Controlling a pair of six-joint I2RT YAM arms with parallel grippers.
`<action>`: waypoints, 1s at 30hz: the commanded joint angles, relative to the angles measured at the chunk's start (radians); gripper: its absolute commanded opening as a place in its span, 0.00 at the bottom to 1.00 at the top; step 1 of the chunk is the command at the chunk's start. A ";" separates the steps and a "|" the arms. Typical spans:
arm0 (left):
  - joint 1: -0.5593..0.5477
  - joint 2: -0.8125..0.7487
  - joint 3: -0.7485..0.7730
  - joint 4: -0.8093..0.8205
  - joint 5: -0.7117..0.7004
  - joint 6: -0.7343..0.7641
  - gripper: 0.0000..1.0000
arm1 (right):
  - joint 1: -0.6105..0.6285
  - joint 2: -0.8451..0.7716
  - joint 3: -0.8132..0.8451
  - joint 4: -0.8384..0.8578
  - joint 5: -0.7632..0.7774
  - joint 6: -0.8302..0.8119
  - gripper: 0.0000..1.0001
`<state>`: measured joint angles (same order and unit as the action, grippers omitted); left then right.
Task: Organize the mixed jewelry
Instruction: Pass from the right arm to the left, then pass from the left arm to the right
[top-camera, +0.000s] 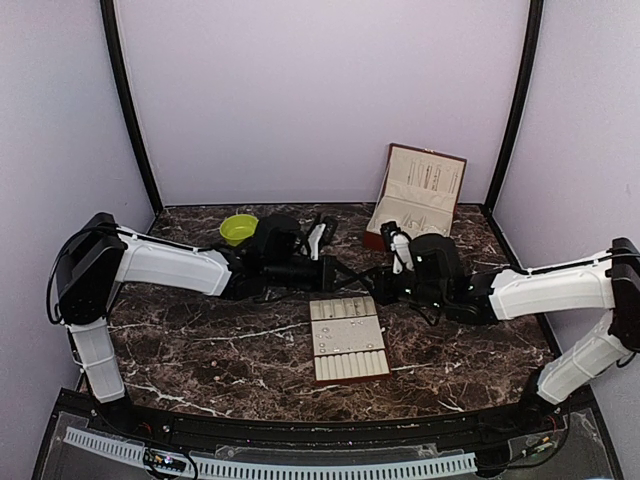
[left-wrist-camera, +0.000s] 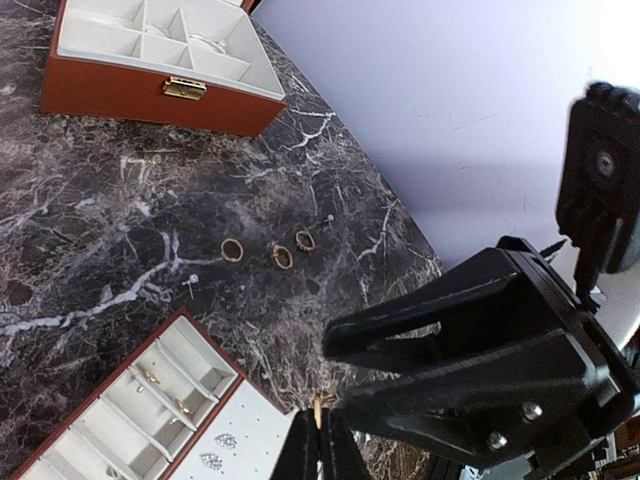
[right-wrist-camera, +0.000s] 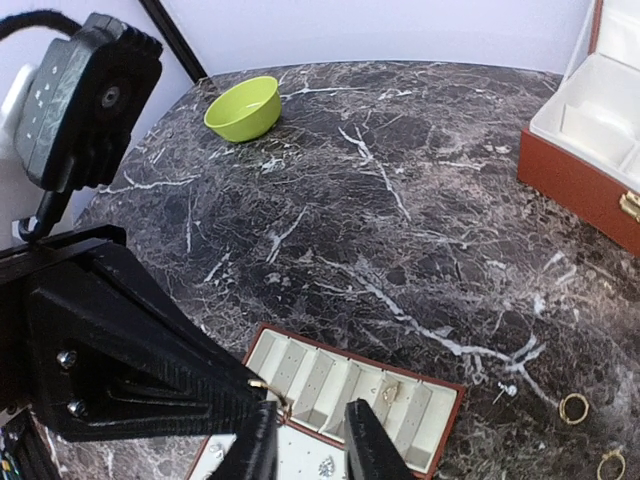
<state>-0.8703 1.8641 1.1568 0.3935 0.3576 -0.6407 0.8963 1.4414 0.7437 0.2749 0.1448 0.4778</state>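
Both arms meet just above the far end of the beige slotted tray (top-camera: 318, 375). My left gripper (left-wrist-camera: 322, 428) is shut on a small gold-coloured ring (left-wrist-camera: 322, 404), which sticks up from its tips. My right gripper (right-wrist-camera: 310, 432) stands open right beside it, and its left finger is close to that ring (right-wrist-camera: 262, 388) without holding it. More of the mixed jewelry lies loose on the marble: three rings (left-wrist-camera: 283, 257) in a row and a stud (left-wrist-camera: 190, 283). Small pieces sit in the tray's slots (right-wrist-camera: 390, 392) and on its pad (left-wrist-camera: 212, 460).
A brown jewelry box (top-camera: 418, 195) with white compartments stands open at the back right. A lime-green bowl (top-camera: 238, 229) sits at the back left, behind the left arm. Three loose rings (right-wrist-camera: 574, 408) lie on the dark marble to the right of the tray (right-wrist-camera: 350, 353).
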 joint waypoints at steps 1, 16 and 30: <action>0.031 -0.057 -0.020 0.017 -0.024 0.007 0.00 | 0.011 -0.092 -0.040 0.079 -0.004 0.000 0.36; 0.070 -0.197 -0.144 0.093 -0.034 0.152 0.00 | -0.081 -0.208 -0.113 0.175 -0.267 0.065 0.74; 0.071 -0.314 -0.276 0.338 0.280 0.245 0.00 | -0.106 -0.171 -0.033 0.200 -0.601 0.094 0.77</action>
<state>-0.8013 1.5944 0.8951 0.6178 0.4797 -0.4248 0.7918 1.2396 0.6506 0.4133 -0.3099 0.5533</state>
